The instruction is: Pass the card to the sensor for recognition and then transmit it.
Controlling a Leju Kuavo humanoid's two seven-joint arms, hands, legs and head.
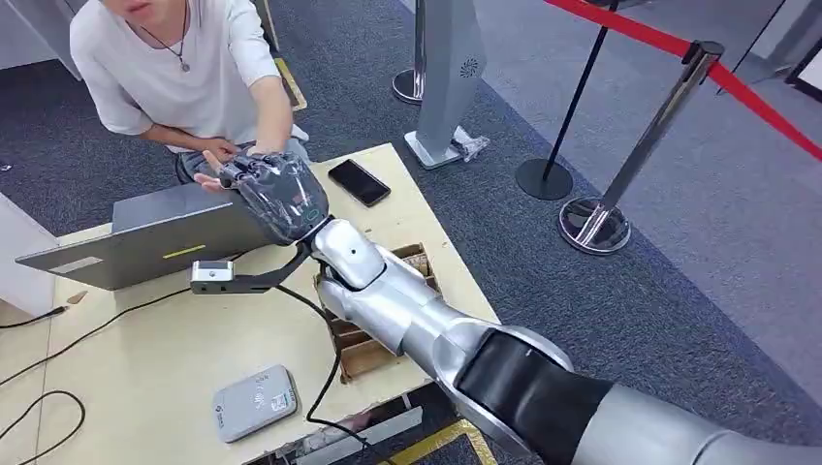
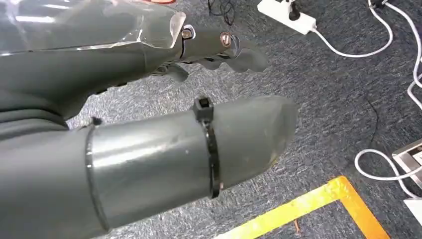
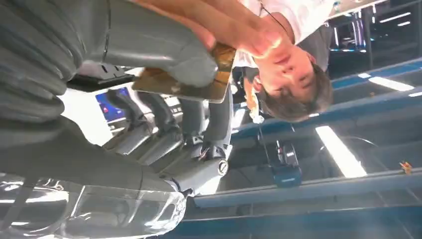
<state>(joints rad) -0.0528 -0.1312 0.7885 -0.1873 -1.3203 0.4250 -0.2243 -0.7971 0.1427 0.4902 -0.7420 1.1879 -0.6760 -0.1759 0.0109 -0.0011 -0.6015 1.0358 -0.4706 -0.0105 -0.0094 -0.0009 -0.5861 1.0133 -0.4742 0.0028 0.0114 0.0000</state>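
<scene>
My right hand [image 1: 278,197] reaches over the far edge of the table, up against the hands [image 1: 219,161] of a person in a white shirt. In the right wrist view the hand [image 3: 164,124] pinches a gold-brown card [image 3: 159,82] between thumb and fingers. The person's fingers [image 3: 249,36] touch the card's far end. The grey-white card sensor [image 1: 254,402] lies near the table's front edge, well behind my hand. My left hand [image 2: 149,119] hangs over blue-grey carpet, fingers apart and holding nothing.
An open grey laptop [image 1: 145,237] stands at the table's far left and a black phone [image 1: 359,181] lies at the far right. Cables cross the wooden tabletop [image 1: 174,349]. Stanchions [image 1: 593,221] with red tape stand to the right; white cords and a yellow floor line [image 2: 308,199] lie below.
</scene>
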